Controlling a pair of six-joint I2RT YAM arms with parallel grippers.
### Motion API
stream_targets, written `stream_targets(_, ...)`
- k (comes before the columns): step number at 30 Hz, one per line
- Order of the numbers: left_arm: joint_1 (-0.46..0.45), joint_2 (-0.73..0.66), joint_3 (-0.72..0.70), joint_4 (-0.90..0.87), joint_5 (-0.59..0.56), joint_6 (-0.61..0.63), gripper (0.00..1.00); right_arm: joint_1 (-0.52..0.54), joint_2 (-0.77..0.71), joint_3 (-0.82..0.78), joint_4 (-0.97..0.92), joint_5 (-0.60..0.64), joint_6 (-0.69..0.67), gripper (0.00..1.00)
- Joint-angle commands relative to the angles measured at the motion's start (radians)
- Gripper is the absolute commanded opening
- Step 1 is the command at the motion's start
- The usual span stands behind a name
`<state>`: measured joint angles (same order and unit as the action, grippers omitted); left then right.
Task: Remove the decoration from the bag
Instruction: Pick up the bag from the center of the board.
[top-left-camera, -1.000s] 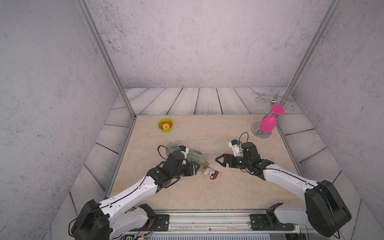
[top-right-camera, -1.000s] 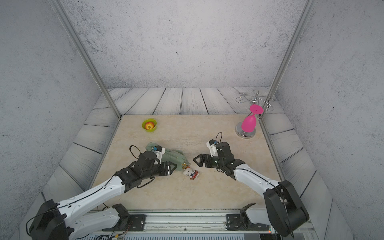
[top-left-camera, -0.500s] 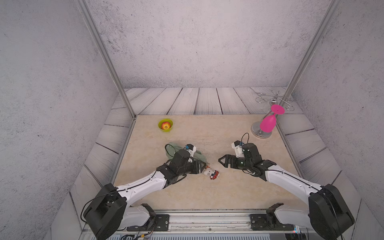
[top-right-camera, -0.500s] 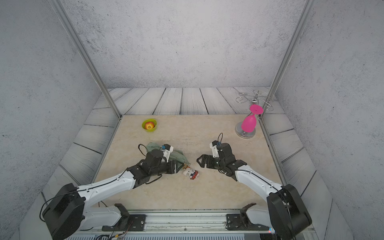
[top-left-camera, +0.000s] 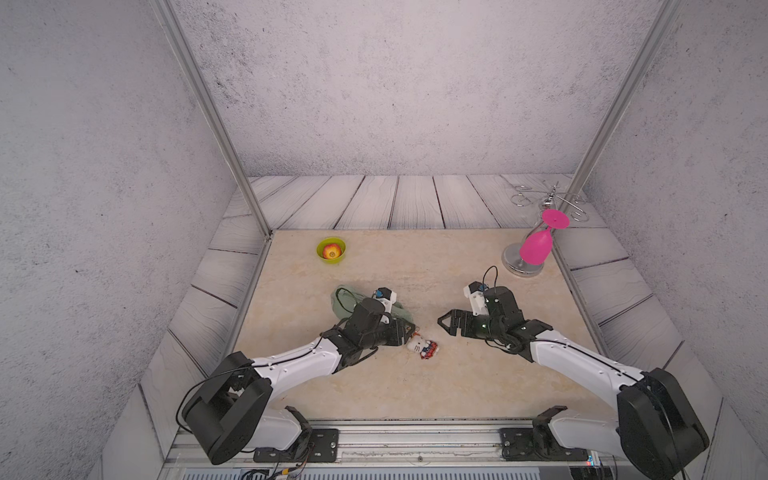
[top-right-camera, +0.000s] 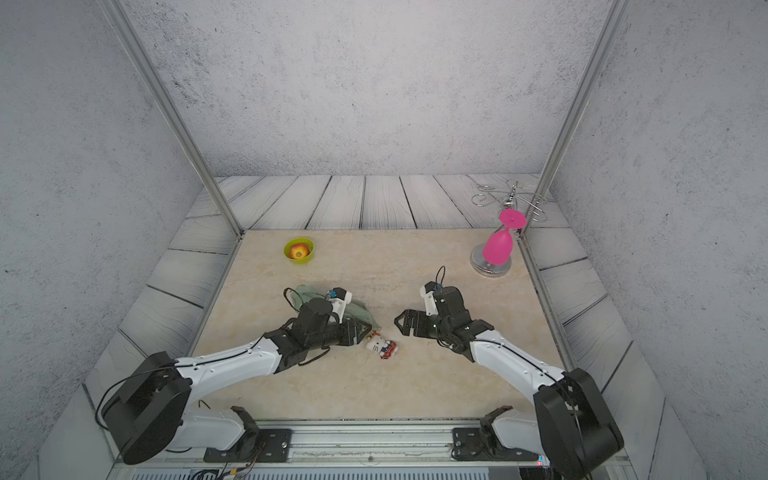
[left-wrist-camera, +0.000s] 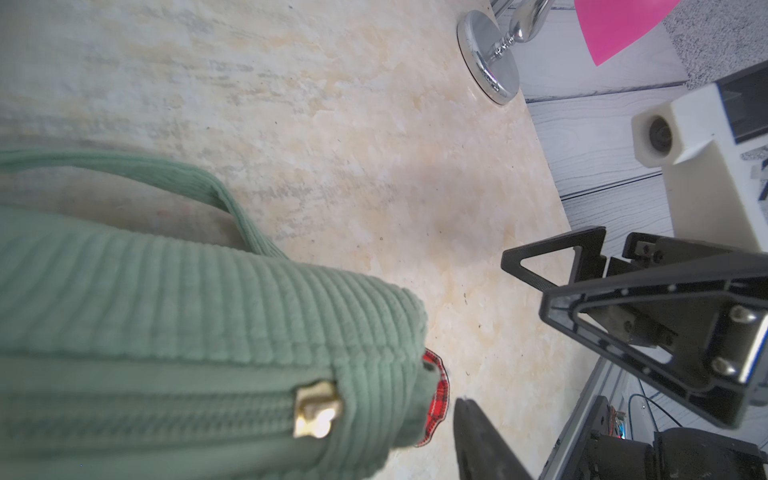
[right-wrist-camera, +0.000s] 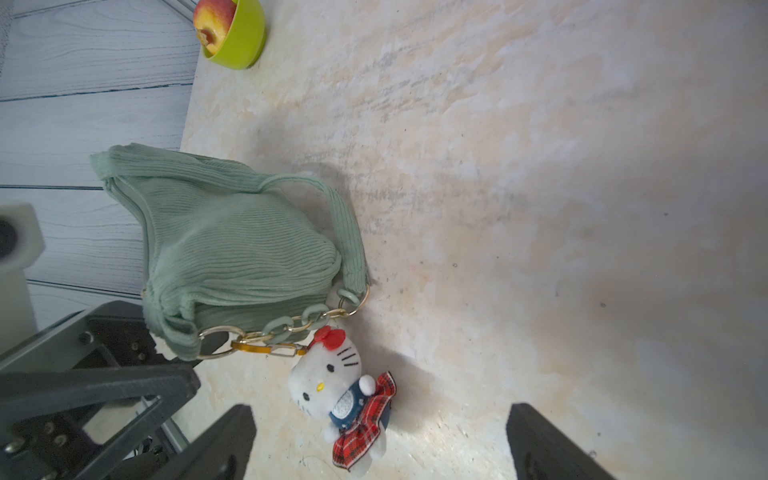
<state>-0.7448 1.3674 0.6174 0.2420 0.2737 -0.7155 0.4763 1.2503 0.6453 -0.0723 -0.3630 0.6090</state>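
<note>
Both top views, lower middle of the frame: a sage-green ribbed corduroy bag (top-left-camera: 344, 300) lies on the beige marbled tabletop (top-left-camera: 415, 395). The left arm covers most of it. A small white cat-figure plush charm (top-left-camera: 423, 346) with a red bow and red plaid skirt lies on the tabletop just right of the bag's near end, slightly lower in the frame.

The right wrist view gives us the link. The charm's gold clasp and amber ring (right-wrist-camera: 253, 348) meet the gold ring at the bag's corner, next to a chain of pale green links (right-wrist-camera: 299, 322). As far as we can see, the charm is still attached.

The left end effector (top-left-camera: 406, 331) is at that end of the bag, close beside the charm. In the left wrist view the bag fills the foreground and its gold zipper pull (left-wrist-camera: 318, 409) shows. We see only one dark finger (left-wrist-camera: 478, 440), just beside a scrap of red plaid. We cannot tell whether it is pinching the fabric or only set around it.

The right end effector (top-left-camera: 448, 325) is right of centre and points toward the charm, apart from it. Its fingers are spread wide and hold nothing.

Upper left of the tabletop: a lime-green bowl (top-left-camera: 320, 248) holding an apple (top-left-camera: 331, 252). Upper right: a pink plastic goblet (top-left-camera: 536, 247) upside down on a chrome stand (top-left-camera: 517, 266).
</note>
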Motion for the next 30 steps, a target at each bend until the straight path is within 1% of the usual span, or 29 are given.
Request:
stream_targets(1,-0.007,0.022,0.015,0.040,-0.008,0.011,0.46,0.003,-0.012,0.021,-0.014,0.017,-0.015,0.99)
stream_targets(14,-0.007,0.042,0.024,0.063,-0.031,-0.007,0.39,0.003,-0.018,0.009,-0.022,0.028,-0.022,0.99)
stream_targets(23,-0.007,0.046,0.026,0.075,-0.024,-0.025,0.27,0.003,-0.015,0.000,-0.017,0.026,-0.023,0.99)
stream_targets(25,-0.007,0.043,0.027,0.079,-0.018,-0.037,0.23,0.002,-0.015,-0.004,-0.015,0.026,-0.024,0.99)
stream_targets(30,-0.007,0.027,0.031,0.076,-0.008,-0.080,0.17,0.003,-0.015,-0.007,-0.013,0.023,-0.025,0.99)
